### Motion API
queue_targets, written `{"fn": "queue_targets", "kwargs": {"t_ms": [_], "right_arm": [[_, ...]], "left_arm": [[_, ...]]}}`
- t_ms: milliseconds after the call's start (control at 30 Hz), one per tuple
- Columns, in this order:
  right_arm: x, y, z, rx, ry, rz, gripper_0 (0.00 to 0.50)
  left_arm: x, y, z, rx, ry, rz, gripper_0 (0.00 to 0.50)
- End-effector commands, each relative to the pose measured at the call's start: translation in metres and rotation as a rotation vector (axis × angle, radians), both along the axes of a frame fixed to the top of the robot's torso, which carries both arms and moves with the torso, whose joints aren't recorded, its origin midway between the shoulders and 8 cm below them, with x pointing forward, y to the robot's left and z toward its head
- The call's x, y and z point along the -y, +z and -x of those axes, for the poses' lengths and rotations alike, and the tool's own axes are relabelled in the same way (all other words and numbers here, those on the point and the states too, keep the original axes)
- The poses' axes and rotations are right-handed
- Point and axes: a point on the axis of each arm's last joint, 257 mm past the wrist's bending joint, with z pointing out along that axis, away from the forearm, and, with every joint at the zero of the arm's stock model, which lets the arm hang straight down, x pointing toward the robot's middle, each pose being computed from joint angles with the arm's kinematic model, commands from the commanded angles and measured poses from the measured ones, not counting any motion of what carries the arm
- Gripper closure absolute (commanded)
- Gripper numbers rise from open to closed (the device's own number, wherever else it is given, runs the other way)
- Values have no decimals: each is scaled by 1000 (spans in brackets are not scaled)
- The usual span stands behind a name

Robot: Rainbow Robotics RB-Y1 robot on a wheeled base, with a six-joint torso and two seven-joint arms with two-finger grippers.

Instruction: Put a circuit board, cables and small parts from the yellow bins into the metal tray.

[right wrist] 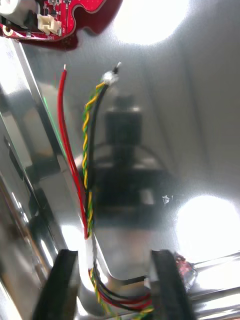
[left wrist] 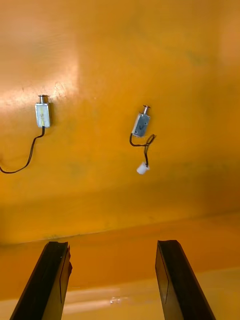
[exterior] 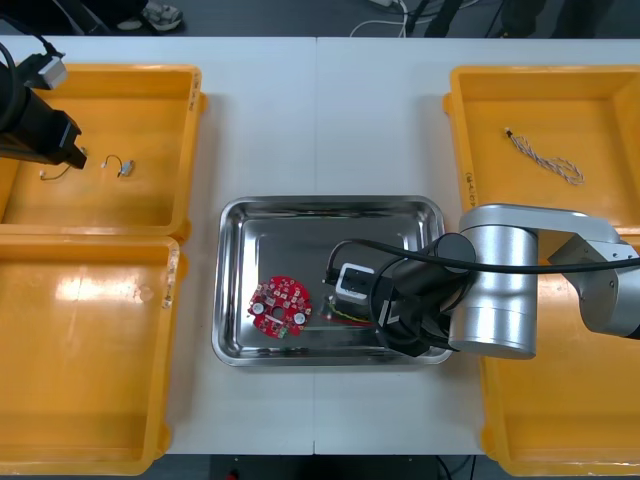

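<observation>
A round red circuit board (exterior: 280, 306) lies in the metal tray (exterior: 300, 220); its edge (right wrist: 50, 20) lies beyond my right fingers. Beside it on the tray floor lies a red and yellow cable (exterior: 332, 316). My right gripper (exterior: 340, 298) hangs low over that cable (right wrist: 86, 150) and is open (right wrist: 114, 255), with the strand passing close to one finger (right wrist: 60, 285). My left gripper (exterior: 70, 152) hovers over the upper left yellow bin (exterior: 150, 80), open (left wrist: 112, 245). Two small metal parts (left wrist: 141, 125) (left wrist: 43, 115) with black leads lie ahead of it.
A twisted blue and white cable (exterior: 545, 156) lies in the upper right yellow bin (exterior: 600, 80). The lower left bin (exterior: 40, 450) holds nothing visible. My right arm's silver body (exterior: 500, 280) covers part of the lower right bin.
</observation>
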Motion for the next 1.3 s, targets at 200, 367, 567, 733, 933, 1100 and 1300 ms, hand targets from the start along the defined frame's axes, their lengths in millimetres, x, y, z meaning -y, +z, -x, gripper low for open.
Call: {"fn": "queue_targets", "kwargs": {"t_ms": [200,367,567,733,933,1100,1300], "right_arm": [[-8,23,-17,60,29,-9,0],[-10,31,-18,44,14,-29,0],[-9,54,-21,11,-21,-38,0],[-5,83,-27,-7,-52,-35,0],[8,116,-30,-34,-121,-38,0],[24,141,-36,-27,-183,-27,0],[51,166,-50,-52,-300,-34,0]], "left_arm": [[-34,42,-37,144,-60,-88,0],[-44,39,-48,165,-85,-118,0],[-53,34,-59,193,-85,-148,0],[-54,24,-72,223,-89,-168,0],[-52,9,-84,251,-89,-170,0],[-48,-1,-91,260,-95,-181,0],[-44,-15,-105,301,-97,-191,0]]}}
